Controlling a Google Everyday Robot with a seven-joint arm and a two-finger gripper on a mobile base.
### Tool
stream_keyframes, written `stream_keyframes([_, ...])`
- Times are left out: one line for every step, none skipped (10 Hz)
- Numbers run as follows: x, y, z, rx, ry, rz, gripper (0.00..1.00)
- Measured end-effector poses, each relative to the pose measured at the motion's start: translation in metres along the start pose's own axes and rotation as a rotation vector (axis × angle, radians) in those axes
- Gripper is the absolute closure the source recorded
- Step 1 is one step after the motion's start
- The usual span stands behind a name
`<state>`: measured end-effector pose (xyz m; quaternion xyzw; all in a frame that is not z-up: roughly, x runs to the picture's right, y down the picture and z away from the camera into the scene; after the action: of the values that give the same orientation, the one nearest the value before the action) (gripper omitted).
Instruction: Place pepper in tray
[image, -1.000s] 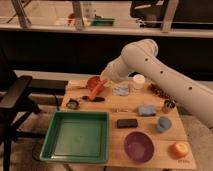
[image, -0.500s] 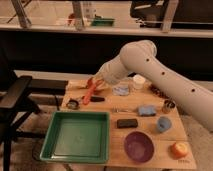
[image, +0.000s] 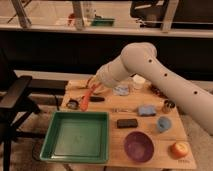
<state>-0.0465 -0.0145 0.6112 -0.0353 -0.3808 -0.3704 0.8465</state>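
Note:
The pepper (image: 86, 99) is slender and orange-red. It hangs tip down from my gripper (image: 92, 86) over the back left part of the wooden table, just beyond the far rim of the tray. The gripper is shut on the pepper's upper end. The white arm reaches in from the right. The large square green tray (image: 50, 138) sits at the table's front left, and nothing shows on its flat bottom.
A dark-handled utensil (image: 96, 99) and a small dark object (image: 73, 104) lie near the pepper. A purple bowl (image: 138, 146), a black block (image: 127, 123), a blue cup (image: 163, 123), a blue cloth (image: 146, 110), an orange fruit (image: 179, 149) and a white cup (image: 138, 81) are on the right. A dark chair (image: 15, 97) stands at the left.
The gripper has carried the pepper left, closer to the tray's far rim. The pepper now hangs more upright.

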Motion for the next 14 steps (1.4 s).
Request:
stream_keyframes([-0.006,0.0,0.0,0.003,-0.025,-0.028,1.0])
stream_keyframes([-0.01,0.0,0.001,0.006,-0.041,-0.043,1.0])
stream_keyframes([-0.011,-0.001,0.002,0.007,-0.045,-0.047,1.0])
stream_keyframes([-0.012,-0.002,0.005,0.007,-0.042,-0.043,1.0])
stream_keyframes([-0.016,-0.006,0.012,0.002,-0.035,-0.03,1.0])
stream_keyframes([-0.022,-0.009,0.023,-0.007,-0.031,-0.017,1.0])
stream_keyframes([-0.027,-0.009,0.029,-0.015,-0.025,-0.004,1.0])
stream_keyframes([-0.036,-0.005,0.036,-0.027,-0.016,0.016,1.0])
stream_keyframes([-0.043,-0.007,0.038,-0.026,-0.012,0.017,1.0])
stream_keyframes([-0.053,-0.008,0.039,-0.026,-0.012,0.007,1.0])
stream_keyframes([-0.059,-0.007,0.039,-0.027,-0.011,0.001,1.0])
stream_keyframes([-0.065,-0.004,0.037,-0.028,-0.009,-0.001,1.0])
stream_keyframes([-0.066,-0.004,0.036,-0.028,-0.01,0.007,1.0])
stream_keyframes([-0.066,-0.004,0.037,-0.032,-0.013,0.019,1.0])
